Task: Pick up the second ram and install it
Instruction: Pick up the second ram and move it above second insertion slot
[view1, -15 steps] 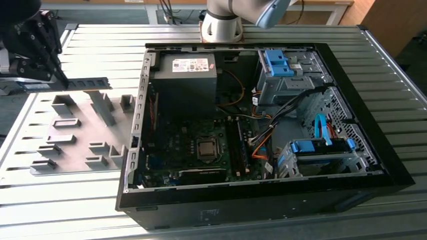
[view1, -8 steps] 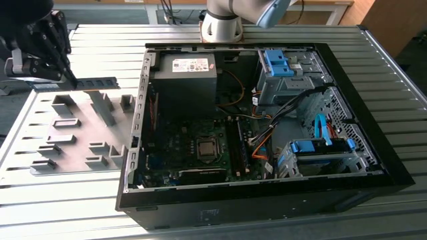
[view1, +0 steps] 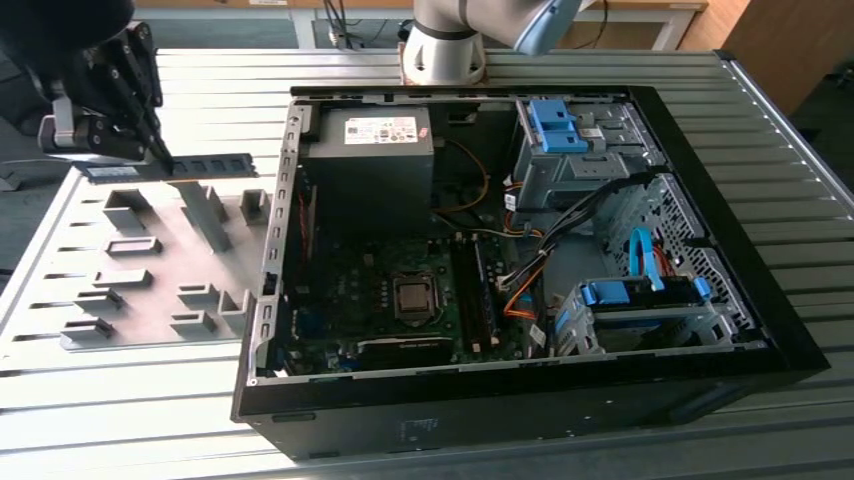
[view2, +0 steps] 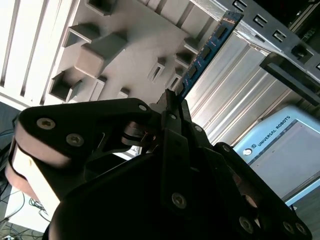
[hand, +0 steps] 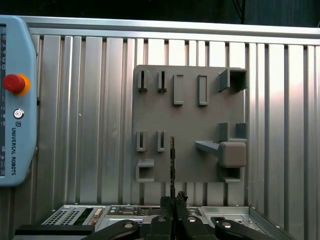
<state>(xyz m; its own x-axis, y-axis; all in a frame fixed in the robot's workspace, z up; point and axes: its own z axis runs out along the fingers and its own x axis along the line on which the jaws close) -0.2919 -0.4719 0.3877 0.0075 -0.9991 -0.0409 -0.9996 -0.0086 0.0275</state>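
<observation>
Item 1. Fingers (view1: 159, 157), mine: clenched on the ram (view1: 214, 165), gripping it near its middle. In the exterior view they hang at the far left, over the far edge of the fixture plate (view1: 147, 265).

Item 2. Ram: a thin blue stick with dark chips. It is held off the plate and lies roughly level, with one end reaching toward the case (view1: 534, 400). It touches neither plate nor case. In the second wrist view it runs out from my fingertips as a long strip (view2: 206, 50). In the first wrist view it is seen edge-on (hand: 172, 160), above the plate's grey blocks (hand: 232, 154).

Item 3. Case: open and lying on its side on the ribbed metal worktop (view1: 400, 90), just beside the plate at the exterior view's right. Its motherboard (view1: 374, 290) is exposed.

Item 4. Pendant (hand: 17, 100): pale blue with a red button, resting on the worktop well apart from the plate.
</observation>
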